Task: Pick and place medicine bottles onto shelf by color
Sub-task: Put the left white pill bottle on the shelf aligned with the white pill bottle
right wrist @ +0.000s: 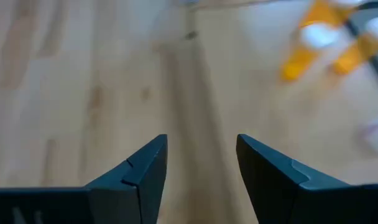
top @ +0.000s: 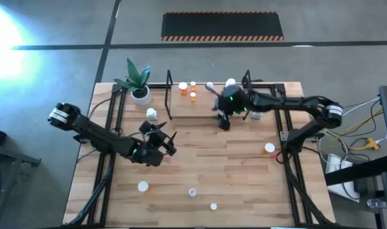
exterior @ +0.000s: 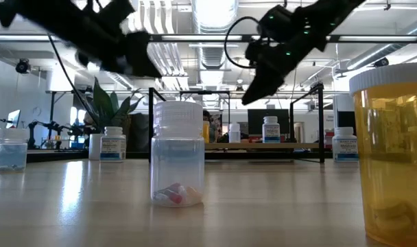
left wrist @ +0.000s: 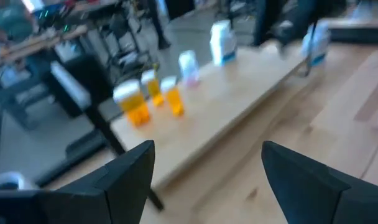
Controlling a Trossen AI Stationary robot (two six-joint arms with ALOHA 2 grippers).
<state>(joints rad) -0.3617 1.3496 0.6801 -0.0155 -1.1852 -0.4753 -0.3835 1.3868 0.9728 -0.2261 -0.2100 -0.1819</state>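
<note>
High view shows the right gripper [top: 223, 118] hanging over the front edge of the shelf [top: 203, 109], which sits at the far side of the surface [top: 232, 172] inside its thin black frame. Its jaws are apart with nothing between them, as the right wrist view makes plain: bare wood lies under the gap, and the orange bottles [right wrist: 319, 46] stand off to one side of the jaws, well clear of them. Those three orange bottles [top: 188, 90] are grouped together at one end of the shelf, which fits sorting by colour; a white bottle [top: 230, 83] stands farther along the board, just beyond the right jaws, so that stretch looks meant for another colour. The left gripper [top: 163, 142] hovers over the middle of the surface, its jaws also wide apart and empty; in the left wrist view they face the shelf, with the orange group and two pale bottles ahead of them and nothing within reach. Several bottles remain loose on the surface: one with a white cap [top: 142, 186], a clear one [top: 193, 191] and another small one [top: 213, 206] on the near side, behind the left jaws, an orange one [top: 269, 148] near the right arm's base, and a white one [top: 152, 114] beside the plant pot [top: 141, 95]. Judging by this, the sorting is partly done and either empty gripper could fetch next.
</note>
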